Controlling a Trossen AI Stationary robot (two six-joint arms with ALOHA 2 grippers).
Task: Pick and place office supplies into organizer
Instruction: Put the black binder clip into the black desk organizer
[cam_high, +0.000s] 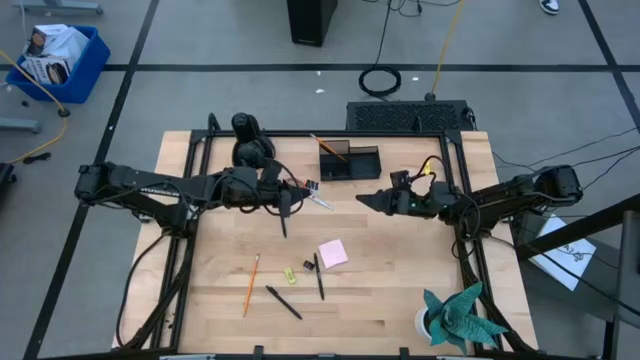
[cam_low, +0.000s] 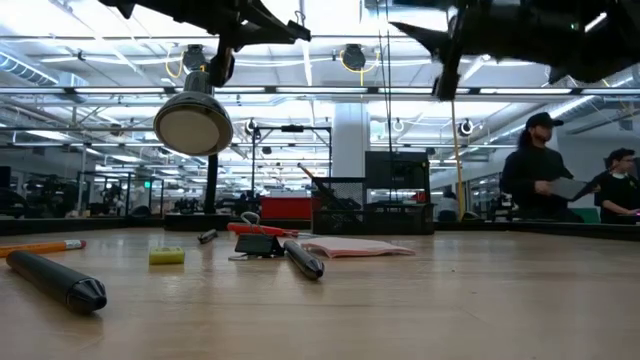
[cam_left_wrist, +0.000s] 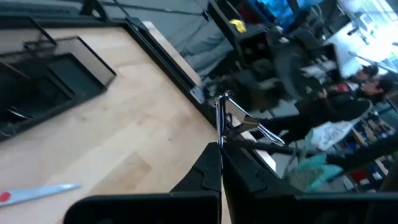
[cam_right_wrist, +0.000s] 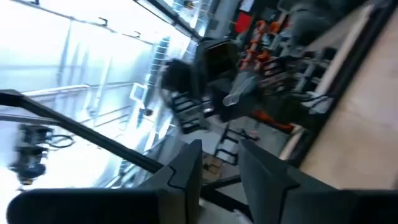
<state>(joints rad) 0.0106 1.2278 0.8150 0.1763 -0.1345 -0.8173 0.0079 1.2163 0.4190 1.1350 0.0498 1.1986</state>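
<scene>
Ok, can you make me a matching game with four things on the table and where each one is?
Things:
1. pink square sticky-note pad
2. orange-yellow wooden pencil
3. black rectangular desk organizer
4. teal folded-paper plant

Places, in the high view:
A. bottom right corner of the wooden table
B. top edge, in the middle
C. farthest left of the loose supplies
D. middle, beside a thin black pen

Pairs: 1-D; 2-C; 3-B; 4-A.
</scene>
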